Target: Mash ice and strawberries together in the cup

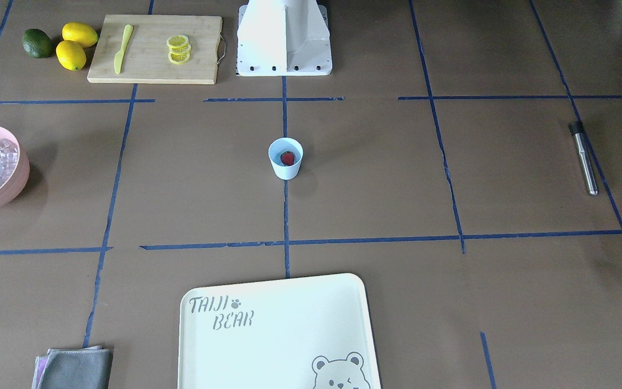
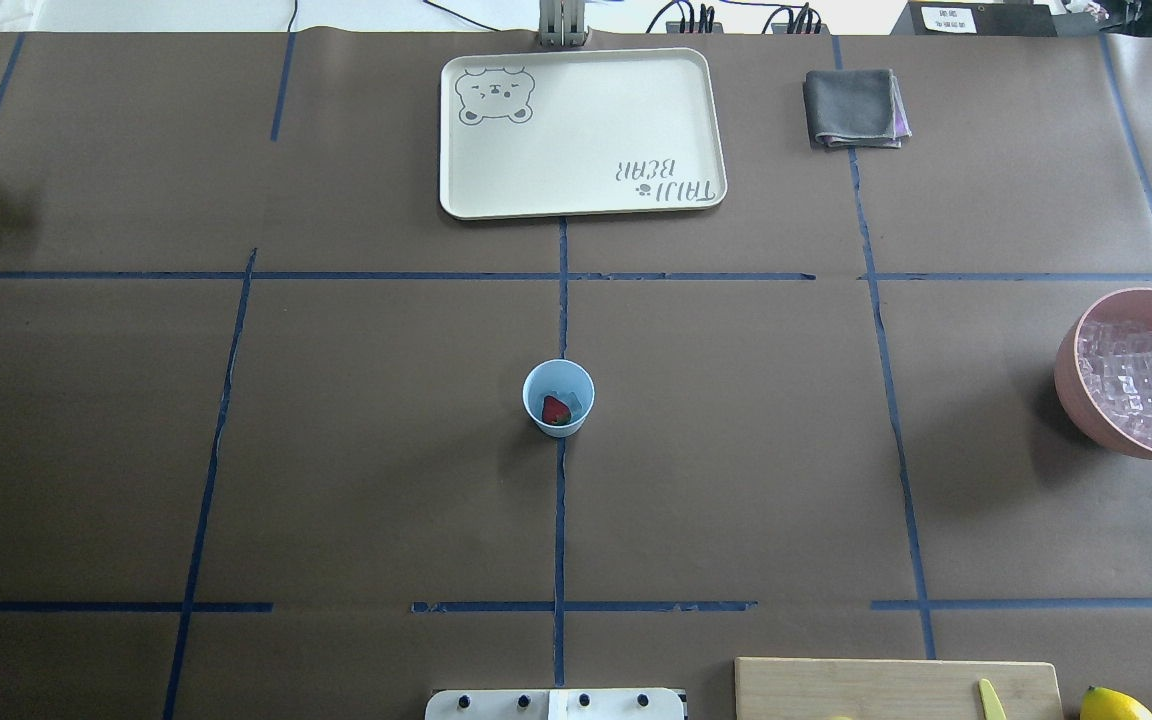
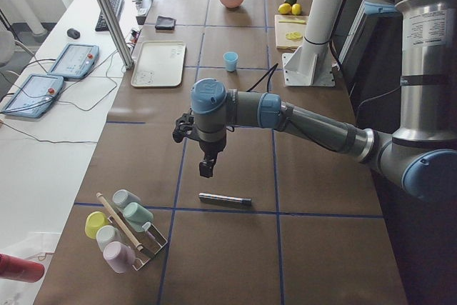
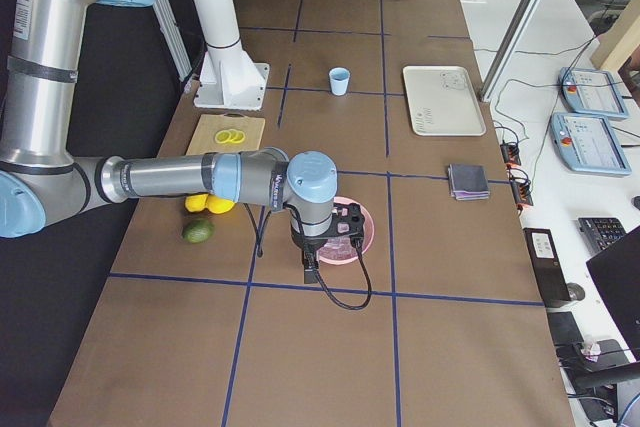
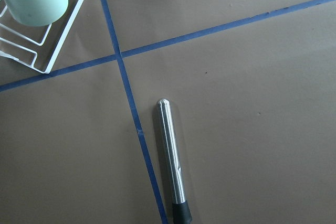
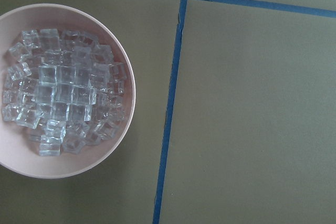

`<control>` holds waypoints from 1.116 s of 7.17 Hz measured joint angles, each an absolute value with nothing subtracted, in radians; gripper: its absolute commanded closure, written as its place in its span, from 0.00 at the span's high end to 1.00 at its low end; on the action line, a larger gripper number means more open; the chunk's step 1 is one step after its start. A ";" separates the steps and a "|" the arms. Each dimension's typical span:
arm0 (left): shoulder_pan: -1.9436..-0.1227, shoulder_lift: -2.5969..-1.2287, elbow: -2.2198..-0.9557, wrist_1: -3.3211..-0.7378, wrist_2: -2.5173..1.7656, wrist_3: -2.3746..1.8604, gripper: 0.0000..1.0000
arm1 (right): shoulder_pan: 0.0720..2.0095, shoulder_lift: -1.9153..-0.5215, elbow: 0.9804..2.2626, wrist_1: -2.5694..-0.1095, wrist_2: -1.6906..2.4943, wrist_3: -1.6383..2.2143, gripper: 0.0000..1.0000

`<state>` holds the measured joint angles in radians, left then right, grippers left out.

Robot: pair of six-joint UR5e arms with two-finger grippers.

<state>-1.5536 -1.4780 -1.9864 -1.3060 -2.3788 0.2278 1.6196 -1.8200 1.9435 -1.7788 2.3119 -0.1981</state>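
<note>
The pale-blue cup (image 2: 558, 398) stands upright in the middle of the brown table (image 2: 336, 450), on a blue tape line. One red strawberry (image 2: 555, 410) lies at its bottom. A pale bit sits beside the berry, too small to tell what it is.

The rest of the ice (image 6: 63, 93) is heaped in a pink bowl (image 6: 123, 72) well apart from the cup, on the robot's right. The right claw (image 4: 310, 269) hangs beside this bowl. It shows only from the side, so I cannot tell whether its fingers are spread or closed.

On the robot's left, a metal stick with a black end (image 1: 583, 158) lies flat on the table beside a tape line. The left claw (image 3: 206, 171) hovers above the table near the stick, apart from it. Its state cannot be told either.

A wire rack of pastel cups (image 3: 125, 230) sits beyond the stick at the table's end. Across from the robot lie a cream tray (image 2: 586, 190) with a bear print and a folded grey cloth (image 2: 854, 108). Near the robot's base, a wooden board (image 1: 154, 65) carries a yellow knife (image 1: 123, 48) and lemon slices (image 1: 178, 49). Two lemons (image 1: 80, 34) and a dark green fruit (image 1: 38, 43) lie just beside it.
</note>
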 measured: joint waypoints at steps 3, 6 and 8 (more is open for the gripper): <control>-1.552 -1.466 -2.003 -1.305 -2.381 0.178 1.00 | 1.634 -1.827 1.948 -1.778 2.313 -0.198 1.00; -1.552 -1.441 -2.002 -1.305 -2.380 0.174 1.00 | 1.636 -1.832 1.950 -1.778 2.341 -0.198 1.00; -1.551 -1.440 -2.004 -1.299 -2.379 0.176 1.00 | 1.635 -1.833 1.949 -1.779 2.353 -0.197 1.00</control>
<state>-1.5514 -1.4400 -2.0040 -1.2989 -2.3790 0.1759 1.6354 -1.8328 1.9494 -1.7793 2.3530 -0.1975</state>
